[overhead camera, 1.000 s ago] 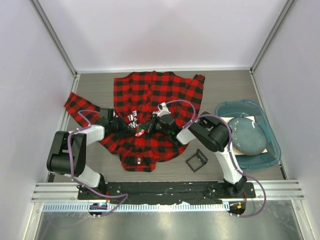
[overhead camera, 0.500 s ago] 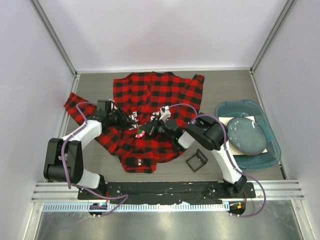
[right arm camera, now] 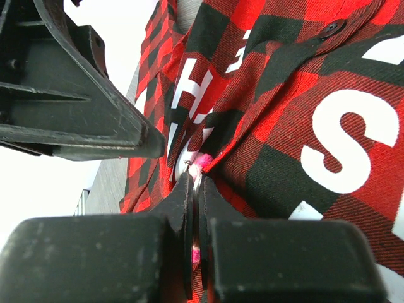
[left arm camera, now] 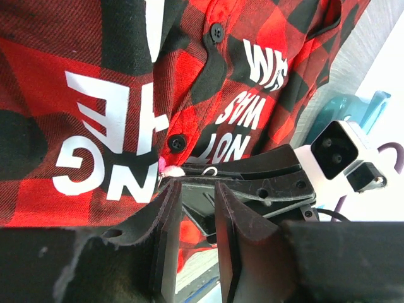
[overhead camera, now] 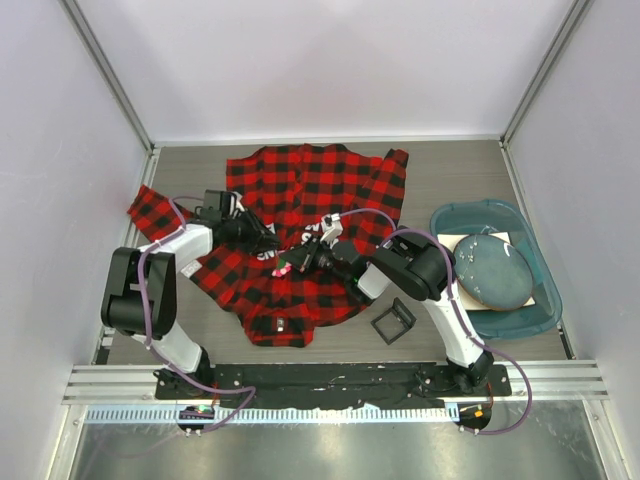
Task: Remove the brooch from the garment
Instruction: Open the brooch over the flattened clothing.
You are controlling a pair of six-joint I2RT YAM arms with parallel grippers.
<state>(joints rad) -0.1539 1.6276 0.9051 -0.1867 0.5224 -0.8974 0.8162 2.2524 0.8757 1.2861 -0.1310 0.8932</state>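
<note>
The red-and-black check shirt point(overhead camera: 300, 190) lies spread on the table, with its white lettering between my grippers. The pink brooch point(overhead camera: 283, 268) sits on the shirt's front. My right gripper point(overhead camera: 293, 264) is shut on it. In the right wrist view the jaws point(right arm camera: 196, 180) pinch the pink brooch point(right arm camera: 204, 161) against the shirt point(right arm camera: 303, 82). My left gripper point(overhead camera: 266, 240) hovers just left of the brooch. In the left wrist view it point(left arm camera: 197, 186) is open with a narrow gap and nothing between the jaws. The brooch point(left arm camera: 169, 167) peeks out just past its tip, on the shirt point(left arm camera: 265, 38).
A black square frame point(overhead camera: 394, 320) lies on the table right of the shirt's hem. A teal tub point(overhead camera: 447, 215) with a dark round object point(overhead camera: 497, 270) stands at the right. White walls enclose the table.
My right gripper has stayed at the brooch. My left arm's elbow has swung right and forward, and its gripper has shifted slightly up and right over the lettering.
</note>
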